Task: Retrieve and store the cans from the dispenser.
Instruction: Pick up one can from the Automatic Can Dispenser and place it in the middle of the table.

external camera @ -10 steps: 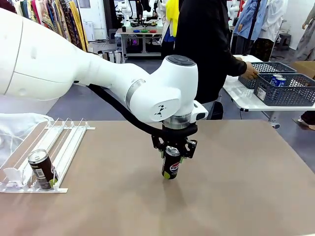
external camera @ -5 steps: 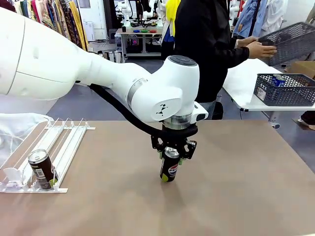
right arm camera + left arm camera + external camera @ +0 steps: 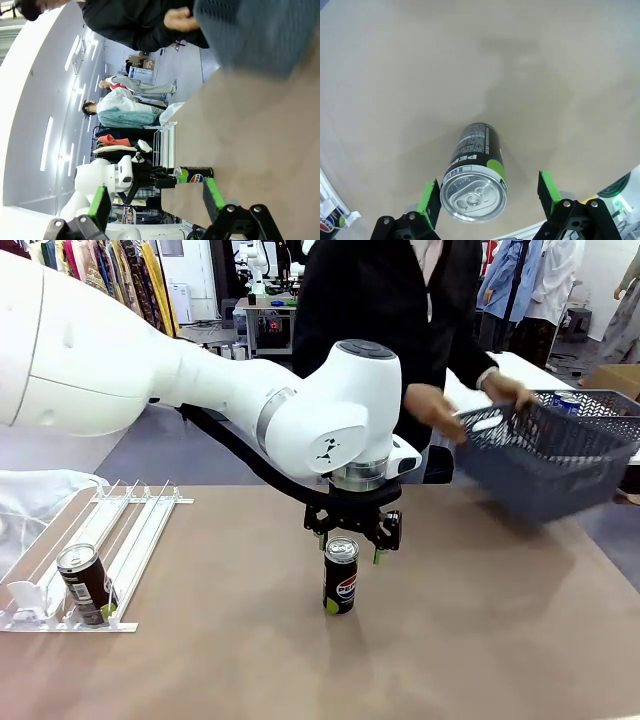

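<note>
- Front view: left pincer (image 3: pixel 351 546) open, jaws apart, hovering right over the black Pepsi can (image 3: pixel 340 579). Can upright on the table (image 3: pixel 480 640), its silver top level with the fingertips and sitting between them, no contact seen.
- Front view: second can (image 3: pixel 86 585) far off to the pincer's left, standing at the low end of the dispenser (image 3: pixel 120 530). A person's hand (image 3: pixel 436 411) holds a grey-blue mesh basket (image 3: pixel 545 455) above the table's far right edge, well beyond the pincer.
- Left wrist view: left pincer (image 3: pixel 488 199) spread wide, black Pepsi can (image 3: pixel 475 183) directly below and between the green pads (image 3: pixel 429 202). Gap on both sides, smaller by the picture-left pad. Can stands on the table (image 3: pixel 470 60).
- Right wrist view: right pincer (image 3: pixel 156 196) open, nothing between the fingers. Black Pepsi can (image 3: pixel 194 176) well ahead of it on the table (image 3: pixel 250 145), left pincer (image 3: pixel 161 180) at its top. Dispenser (image 3: pixel 167 142) just beyond, blurred mesh basket (image 3: pixel 250 30) at top of picture.
</note>
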### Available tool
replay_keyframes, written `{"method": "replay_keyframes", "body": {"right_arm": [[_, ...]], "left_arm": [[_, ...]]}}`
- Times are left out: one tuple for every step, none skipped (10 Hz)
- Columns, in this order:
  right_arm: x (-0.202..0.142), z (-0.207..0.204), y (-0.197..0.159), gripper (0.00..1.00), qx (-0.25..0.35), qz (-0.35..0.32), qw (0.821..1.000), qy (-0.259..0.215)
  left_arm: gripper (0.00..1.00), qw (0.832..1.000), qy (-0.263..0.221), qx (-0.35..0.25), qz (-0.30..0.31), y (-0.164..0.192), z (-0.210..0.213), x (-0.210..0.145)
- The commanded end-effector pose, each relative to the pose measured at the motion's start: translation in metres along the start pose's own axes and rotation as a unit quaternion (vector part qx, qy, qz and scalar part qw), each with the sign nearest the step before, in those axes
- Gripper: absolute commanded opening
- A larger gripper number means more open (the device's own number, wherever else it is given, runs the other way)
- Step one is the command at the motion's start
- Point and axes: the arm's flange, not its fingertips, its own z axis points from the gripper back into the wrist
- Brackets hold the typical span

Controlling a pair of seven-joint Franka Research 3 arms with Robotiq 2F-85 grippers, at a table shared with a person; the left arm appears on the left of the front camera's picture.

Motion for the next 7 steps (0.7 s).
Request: {"method": "replay_keyframes", "body": {"right_arm": [[0.0, 0.001, 0.003, 1.0, 0.006, 0.0, 1.0, -0.001], [0.0, 0.001, 0.003, 1.0, 0.006, 0.0, 1.0, -0.001], [0.0, 0.001, 0.003, 1.0, 0.006, 0.0, 1.0, -0.001], [0.0, 0.001, 0.003, 1.0, 0.006, 0.0, 1.0, -0.001], [0.0, 0.001, 0.003, 1.0, 0.006, 0.0, 1.0, -0.001], [0.0, 0.001, 0.003, 1.0, 0.006, 0.0, 1.0, -0.001], [0.0, 0.001, 0.003, 1.0, 0.006, 0.0, 1.0, -0.001]], "left_arm": [[1.0, 1.0, -0.011, -0.01, 0.012, 0.013, 0.019, -0.006], [1.0, 0.999, -0.006, -0.009, 0.044, 0.025, 0.04, -0.009], [1.0, 0.998, -0.008, -0.017, 0.061, 0.041, 0.066, -0.015], [1.0, 0.997, -0.012, -0.026, 0.07, 0.061, 0.091, -0.024], [1.0, 0.996, 0.001, -0.052, 0.075, 0.087, 0.114, -0.035], [1.0, 0.992, 0.006, -0.086, 0.091, 0.124, 0.135, -0.045], [1.0, 0.986, 0.008, -0.12, 0.115, 0.163, 0.15, -0.053]]}}
